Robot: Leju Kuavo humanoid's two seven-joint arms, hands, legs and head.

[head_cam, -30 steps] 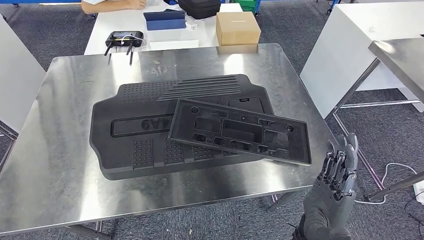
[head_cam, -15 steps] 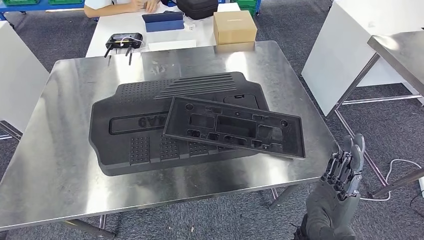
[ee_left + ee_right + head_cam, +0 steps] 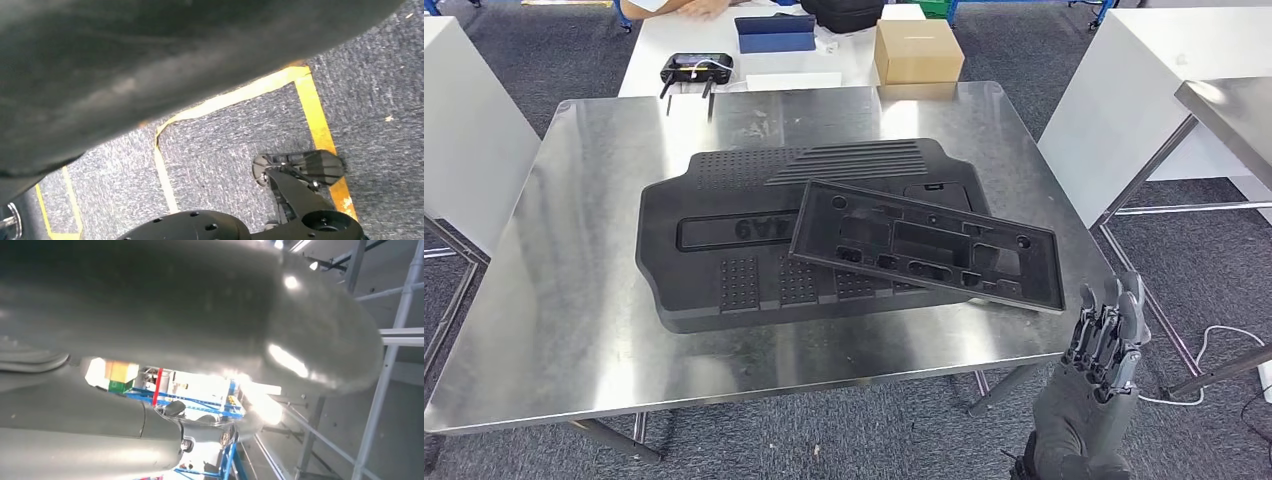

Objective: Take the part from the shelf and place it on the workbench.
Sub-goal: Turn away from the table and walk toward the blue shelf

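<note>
The part [image 3: 927, 248], a long black moulded tray with rectangular recesses and a raised rim, is lying on the steel desk [image 3: 554, 300], resting slantwise across a larger black ribbed panel [image 3: 724, 240]. Its end toward 4 o'clock is reaching out over bare metal near the desk's edge.

The right robot hand [image 3: 1104, 345] is standing off the desk's corner at about 5 o'clock in the head view, well apart from the part, fingers pointing up, lying close together and holding nothing. Of the left robot hand I cannot tell the state; its wrist view is looking at grey carpet and yellow floor tape [image 3: 320, 125].

Judging by its thin walls and hollow pockets, the part is probably light and fairly stiff, though long enough to flex or swing if taken by one end. The matte plastic looks moderately grippy, not fragile. The raised rim along a long side, near the middle, seems the safest hold; a corner grip would likely let it tilt and slide off the panel beneath.

At 12 o'clock, a white table is carrying a cardboard box [image 3: 917, 50] and a black controller [image 3: 694, 70].
</note>
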